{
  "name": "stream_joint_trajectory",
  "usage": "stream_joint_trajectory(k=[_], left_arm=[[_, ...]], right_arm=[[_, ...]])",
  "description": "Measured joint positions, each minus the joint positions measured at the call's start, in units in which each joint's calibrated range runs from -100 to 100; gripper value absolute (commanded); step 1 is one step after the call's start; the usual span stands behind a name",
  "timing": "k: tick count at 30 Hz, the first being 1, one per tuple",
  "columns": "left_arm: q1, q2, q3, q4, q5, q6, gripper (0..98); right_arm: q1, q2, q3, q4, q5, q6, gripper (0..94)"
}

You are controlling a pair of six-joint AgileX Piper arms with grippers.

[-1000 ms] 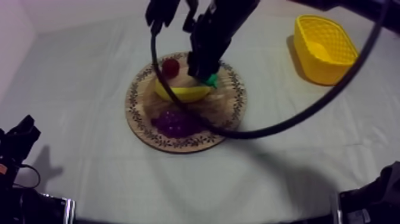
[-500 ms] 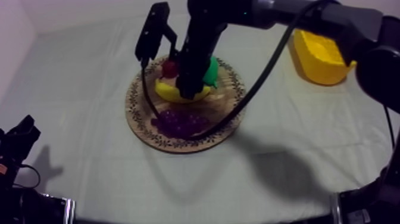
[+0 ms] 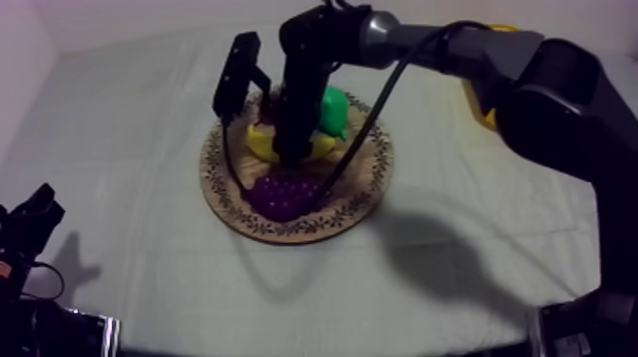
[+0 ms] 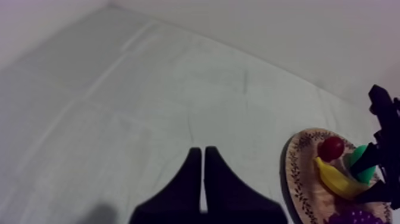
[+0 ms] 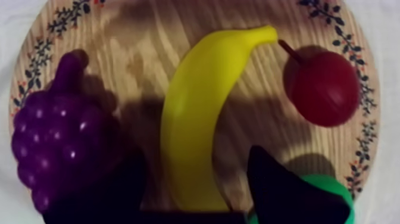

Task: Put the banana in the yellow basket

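The banana (image 5: 196,119) lies across the middle of the round wooden board (image 5: 137,36), between the grapes (image 5: 50,140) and the small red fruit (image 5: 321,86). My right gripper (image 5: 193,156) is open and low over the board, one finger (image 5: 280,184) on each side of the banana, not touching it. In the top view the right gripper (image 3: 290,142) covers part of the banana (image 3: 261,140) on the board (image 3: 365,190). My left gripper (image 4: 203,179) is shut on nothing, resting over bare cloth at the table's left (image 3: 28,228). The yellow basket (image 3: 477,103) is mostly hidden behind the right arm.
A green pear (image 3: 332,109) sits at the board's far side, close to the right finger (image 5: 333,190). Grapes (image 3: 282,195) lie at the board's near side. From the left wrist view the board (image 4: 297,173) with its fruit is far off.
My right arm has come down onto the board, its fingers now straddling the banana. The arm has swung across and covers most of the basket. The left arm has not moved.
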Motion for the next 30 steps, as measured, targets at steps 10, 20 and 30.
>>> stream_joint_trajectory(k=[10,20,30], left_arm=[[0.0,0.0,0.0,0.00,0.0,0.0,0.1],[0.0,0.0,0.0,0.00,0.0,0.0,0.1],[0.0,0.0,0.0,0.00,0.0,0.0,0.1]], right_arm=[[-0.1,4.4,-3.5,-0.8,0.1,0.1,7.2],[0.8,-3.3,1.2,-1.0,0.4,0.5,0.9],[5.8,-18.2,9.3,-0.2,-1.3,0.3,0.7]])
